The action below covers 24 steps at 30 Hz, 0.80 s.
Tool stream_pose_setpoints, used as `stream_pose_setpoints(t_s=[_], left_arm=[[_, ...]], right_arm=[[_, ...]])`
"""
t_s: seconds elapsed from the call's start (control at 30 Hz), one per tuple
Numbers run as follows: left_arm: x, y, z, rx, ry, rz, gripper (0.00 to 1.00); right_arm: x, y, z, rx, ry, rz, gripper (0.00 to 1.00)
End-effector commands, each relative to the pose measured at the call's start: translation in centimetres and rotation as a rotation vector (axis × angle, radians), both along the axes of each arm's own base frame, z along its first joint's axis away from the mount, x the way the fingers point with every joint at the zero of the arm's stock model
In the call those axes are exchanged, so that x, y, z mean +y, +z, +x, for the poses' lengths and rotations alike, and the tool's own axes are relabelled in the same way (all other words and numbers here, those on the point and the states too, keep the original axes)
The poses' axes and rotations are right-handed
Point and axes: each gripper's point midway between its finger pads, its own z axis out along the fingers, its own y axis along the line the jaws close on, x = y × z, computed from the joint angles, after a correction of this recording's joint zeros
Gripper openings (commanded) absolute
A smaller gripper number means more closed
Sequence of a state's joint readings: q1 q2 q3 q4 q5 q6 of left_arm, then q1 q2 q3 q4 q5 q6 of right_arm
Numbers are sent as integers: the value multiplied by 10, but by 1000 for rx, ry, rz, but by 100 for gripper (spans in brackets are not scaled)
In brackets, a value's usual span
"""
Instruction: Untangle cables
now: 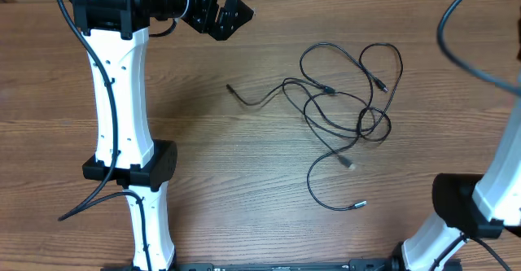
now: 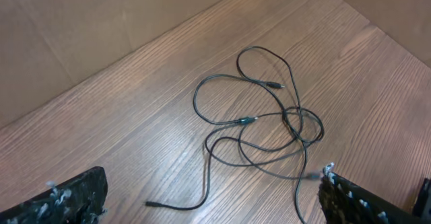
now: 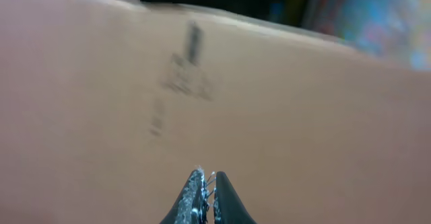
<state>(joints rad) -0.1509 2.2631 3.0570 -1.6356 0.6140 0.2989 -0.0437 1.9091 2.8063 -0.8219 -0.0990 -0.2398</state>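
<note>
The cables (image 1: 326,88) lie as one loose black tangle on the wooden table, right of centre in the overhead view. One strand ends in a plug (image 1: 230,87) that reaches out to the left. Two silver-tipped ends (image 1: 350,165) trail toward the front. My left gripper (image 1: 226,19) hovers open at the back, up and left of the tangle, holding nothing. In the left wrist view the cables (image 2: 252,120) lie ahead of the wide-apart left gripper (image 2: 215,204), and the stray plug (image 2: 151,204) lies on the table between its fingers. My right gripper (image 3: 207,177) is shut and empty, facing a blurred brown surface.
The left arm's white links (image 1: 122,116) stand along the left side of the table. The right arm's base and lower link (image 1: 480,202) occupy the front right corner, and one of its thick black cables (image 1: 456,51) loops over the back right.
</note>
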Motion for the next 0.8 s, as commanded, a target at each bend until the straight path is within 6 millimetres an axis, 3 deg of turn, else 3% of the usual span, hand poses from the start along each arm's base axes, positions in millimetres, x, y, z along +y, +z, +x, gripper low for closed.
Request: stream_pose_setpoints(t_s=[0.0, 0.1, 0.2, 0.27, 0.33, 0.53, 0.63, 0.77], left_arm=[[-5, -1, -1, -12, -32, 2, 100], [-5, -1, -1, -19, -40, 7, 100], [-5, -1, -1, -19, -39, 7, 100], [-5, -1, -1, -19, -39, 7, 100], [-5, -1, -1, -19, -39, 7, 100], [-5, -2, -2, -12, -40, 7, 100], [-5, -4, -4, -2, -40, 9, 100], [-5, -4, -4, 0, -40, 9, 100]], right_arm=[[-6, -75, 32, 246, 19, 36, 4], [11, -150, 31, 536, 82, 213, 8], [37, -228, 10, 872, 135, 381, 40], [45, -274, -4, 1059, 97, 445, 45], [49, -315, -13, 1194, 58, 440, 45], [23, -432, -31, 1443, -233, 444, 43], [23, -480, -47, 1542, -275, 463, 40], [22, -522, -70, 1637, -317, 462, 39]])
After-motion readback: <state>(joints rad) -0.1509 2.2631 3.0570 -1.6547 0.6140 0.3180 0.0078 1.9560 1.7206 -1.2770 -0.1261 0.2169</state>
